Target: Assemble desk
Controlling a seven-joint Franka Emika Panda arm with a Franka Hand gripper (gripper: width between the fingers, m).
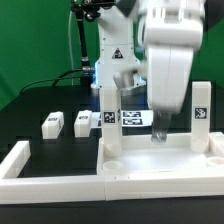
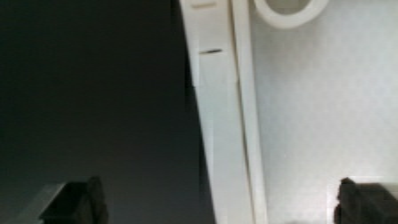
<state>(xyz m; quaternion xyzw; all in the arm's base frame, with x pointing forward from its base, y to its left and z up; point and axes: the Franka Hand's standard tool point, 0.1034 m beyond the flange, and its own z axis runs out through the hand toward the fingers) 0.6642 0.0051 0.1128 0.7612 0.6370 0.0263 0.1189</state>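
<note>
The two-finger gripper point(image 1: 160, 134) is spread wide and grasps nothing; in the wrist view its dark fingertips point(image 2: 71, 202) sit at opposite sides of the frame with open space between them. It points straight down, right of centre in the exterior view, above the front edge of the wide white plastic desk top point(image 1: 165, 172). The tips do not touch that edge. The wrist view looks down on the top's raised rim point(image 2: 222, 130) running between the fingers, with smooth white panel on one side, black table on the other, and a round corner socket point(image 2: 285, 8) at the rim's far end. Above the gripper the bulky white arm point(image 1: 165, 60) drops almost vertically from the upper right of the exterior view. The desk top fills the lower right of that frame, and two short square tagged legs stand upright at its back corners, one point(image 1: 109, 118) left of the gripper, the other point(image 1: 200, 108) at the exterior view's right. Behind lies the marker board point(image 1: 133, 118). Two loose white legs point(image 1: 52, 122) point(image 1: 82, 122) lie on the black table point(image 1: 60, 145) at centre left. A long white L-shaped fence bar point(image 1: 60, 180) crosses the lower left.
</note>
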